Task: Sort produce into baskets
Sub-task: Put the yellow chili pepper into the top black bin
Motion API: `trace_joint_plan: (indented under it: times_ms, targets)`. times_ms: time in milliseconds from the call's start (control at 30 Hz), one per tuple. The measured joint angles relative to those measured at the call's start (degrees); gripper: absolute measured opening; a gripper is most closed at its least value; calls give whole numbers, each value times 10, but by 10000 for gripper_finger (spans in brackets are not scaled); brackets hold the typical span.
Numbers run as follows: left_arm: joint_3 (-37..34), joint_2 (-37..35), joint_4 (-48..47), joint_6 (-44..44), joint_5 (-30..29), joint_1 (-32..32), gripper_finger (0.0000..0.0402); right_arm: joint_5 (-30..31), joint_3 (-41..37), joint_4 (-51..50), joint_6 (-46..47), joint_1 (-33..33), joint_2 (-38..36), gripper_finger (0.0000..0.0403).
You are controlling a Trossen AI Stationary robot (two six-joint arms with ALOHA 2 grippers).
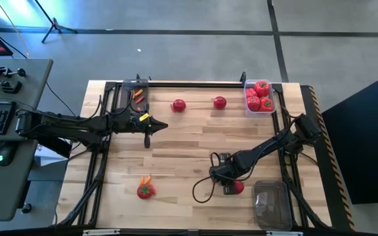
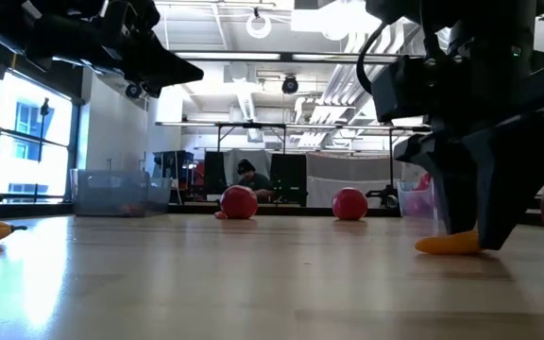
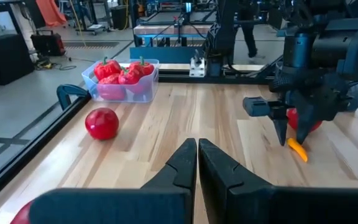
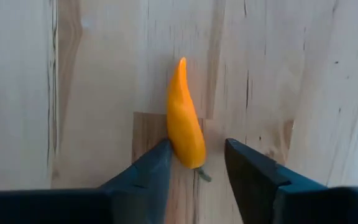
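Right gripper [image 4: 196, 163] fingers straddle orange chili pepper, not clamped – left gripper [image 3: 197, 163] closed, mid-table

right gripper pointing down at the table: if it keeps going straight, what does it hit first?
The right gripper points down with the orange chili pepper lying on the table between its open fingers. Going straight on, it would likely meet the pepper's thick end or the wood beside it; the remaining gap is unclear.

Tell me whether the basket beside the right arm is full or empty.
Empty, apparently: the high view shows the clear basket with nothing coloured inside it.
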Motion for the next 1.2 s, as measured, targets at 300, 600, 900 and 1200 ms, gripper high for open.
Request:
trace_joint_plan:
  times_ms: [300, 600, 900, 1200]
  targets:
    - [0, 0, 6, -28, 8, 0, 5, -10, 0, -6, -16, -3, -1, 27]
    - [0, 0, 51, -49, 5, 2, 5, 17, 0, 59, -112, -80, -27, 8]
    - [1, 0, 61, -42, 4, 1, 6, 21, 0, 330, -242, -188, -22, 2]
    - [1, 0, 59, 3, 4, -22, 52, 45, 0, 534, -301, -218, -6, 1]
